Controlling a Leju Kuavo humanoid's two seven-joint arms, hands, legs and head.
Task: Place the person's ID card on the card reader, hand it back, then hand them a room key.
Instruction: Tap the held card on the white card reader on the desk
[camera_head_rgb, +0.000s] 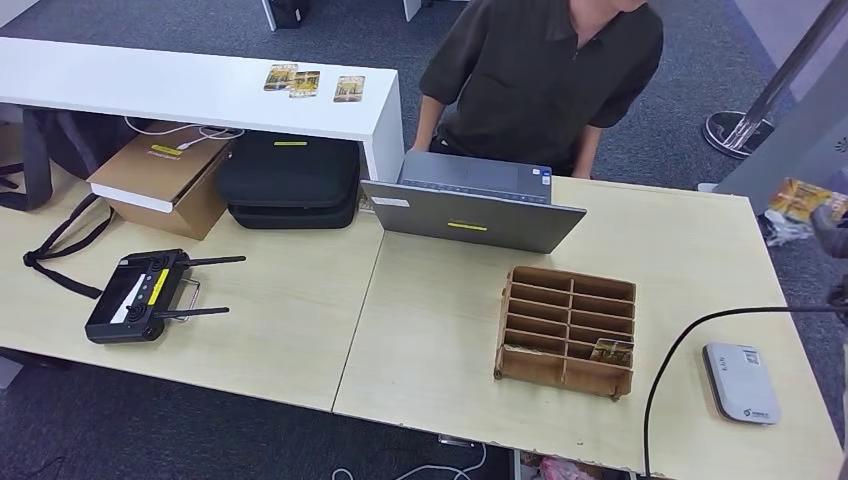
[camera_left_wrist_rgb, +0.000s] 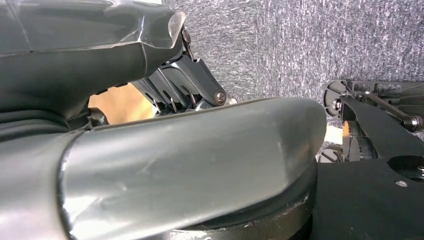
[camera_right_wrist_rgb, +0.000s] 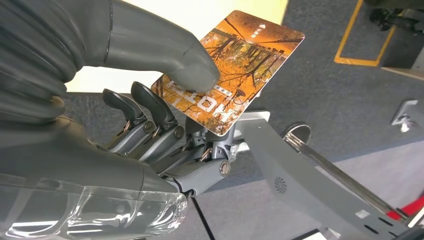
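My right hand is at the far right edge of the table, off its side and above the floor. It pinches an orange autumn-print card between thumb and fingers; the right wrist view shows the card flat under the thumb of that hand. The white card reader lies on the table's near right corner, nearer me than the hand. A person stands behind the table at the laptop. My left hand hangs over grey carpet with nothing in it.
A brown slotted card holder stands mid-table with a similar card in a front slot. A black cable arcs beside the reader. Three cards lie on the white counter. A black antenna device sits far left.
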